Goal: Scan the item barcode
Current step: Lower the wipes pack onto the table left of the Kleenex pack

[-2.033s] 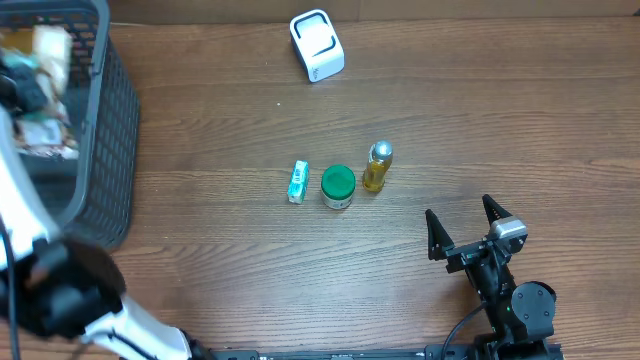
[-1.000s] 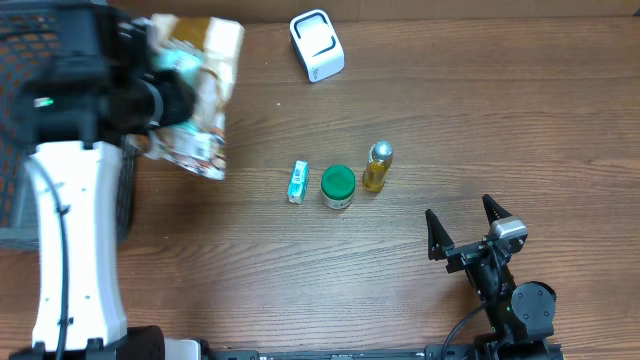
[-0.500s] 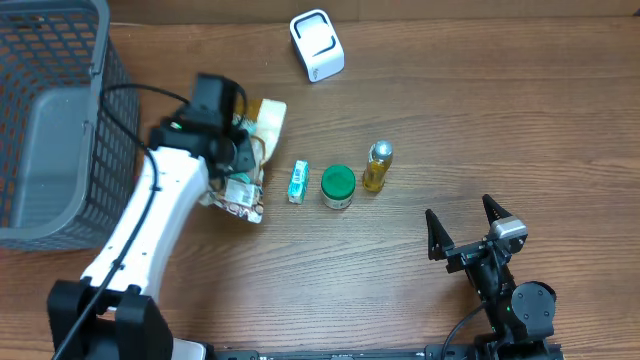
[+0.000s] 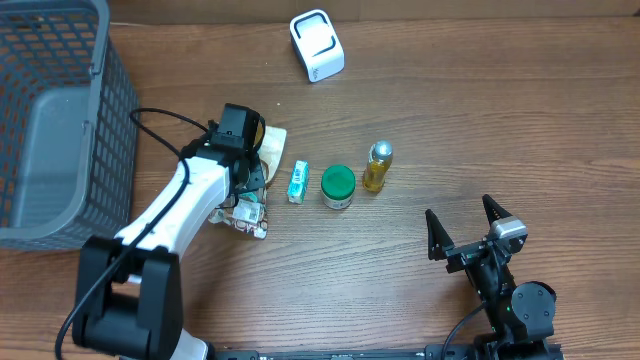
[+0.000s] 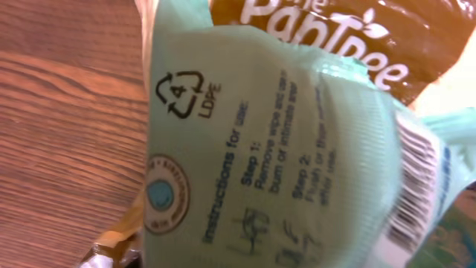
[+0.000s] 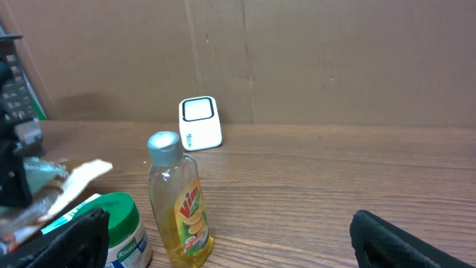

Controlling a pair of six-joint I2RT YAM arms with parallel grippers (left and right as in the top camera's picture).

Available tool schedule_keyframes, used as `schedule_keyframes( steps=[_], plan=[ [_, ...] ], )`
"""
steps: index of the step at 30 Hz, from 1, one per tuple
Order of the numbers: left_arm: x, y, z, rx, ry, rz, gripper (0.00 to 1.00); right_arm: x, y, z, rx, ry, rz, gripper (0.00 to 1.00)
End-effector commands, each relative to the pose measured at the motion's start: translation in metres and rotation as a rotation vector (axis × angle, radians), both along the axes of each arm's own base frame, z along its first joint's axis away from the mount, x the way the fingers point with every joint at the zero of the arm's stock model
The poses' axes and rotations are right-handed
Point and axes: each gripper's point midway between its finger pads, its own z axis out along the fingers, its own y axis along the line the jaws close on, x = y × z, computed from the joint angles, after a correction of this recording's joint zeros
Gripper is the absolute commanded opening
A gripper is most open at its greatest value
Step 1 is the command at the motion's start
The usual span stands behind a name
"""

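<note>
A bundle of packets point(image 4: 246, 205) is seen on the wooden table point(image 4: 450, 120) to the left of a green-lidded jar point(image 4: 338, 185), with a small teal box point(image 4: 298, 182) between them. The left gripper point(image 4: 244, 170) is positioned over the bundle; whether it is pinching or spread cannot be told. A barcode point(image 5: 416, 186) is shown on a pale green packet point(image 5: 282, 149) in the left wrist view. The right gripper point(image 4: 466, 232), well to the lower right of the jar, is spread wide and empty. A yellow bottle point(image 4: 377, 167) is stood just right of the jar, and a white scanner point(image 4: 317, 45) is set well beyond it.

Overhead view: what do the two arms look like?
The left arm has a long white link with black joints and a thin black cable looping beside it. The right arm is all black, with a small grey block behind the right gripper and its two pointed fingers.
</note>
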Motion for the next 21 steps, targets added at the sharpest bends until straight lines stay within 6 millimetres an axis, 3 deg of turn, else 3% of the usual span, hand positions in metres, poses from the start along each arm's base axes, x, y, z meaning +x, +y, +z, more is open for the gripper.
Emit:
schedule_keyframes(
  steps=[1,5,8,10,15,17,21],
  plan=[
    [-0.004,0.003,-0.015,0.026,0.037,0.005,0.49,0.000,0.000,-0.002,-0.001,-0.004,0.003,1.00],
    [-0.005,-0.005,-0.020,-0.003,0.062,-0.056,0.62,0.000,0.000,-0.002,-0.001,-0.004,0.003,1.00],
    [-0.001,-0.006,-0.012,0.003,0.055,-0.086,0.72,0.000,0.000,-0.002,-0.001,-0.004,0.003,1.00],
    [0.004,-0.006,-0.001,0.005,0.048,-0.092,0.81,0.000,0.000,-0.002,-0.001,-0.004,0.003,1.00],
    [0.023,-0.013,0.043,-0.009,0.018,-0.114,0.84,0.000,0.000,-0.002,-0.001,-0.004,0.003,1.00],
    [0.030,-0.020,0.060,-0.039,0.003,-0.137,0.81,0.000,0.000,-0.002,-0.001,-0.004,0.003,1.00],
    [0.033,-0.025,0.076,-0.060,-0.007,-0.141,0.43,0.000,0.000,-0.002,-0.001,-0.004,0.003,1.00]
  ],
)
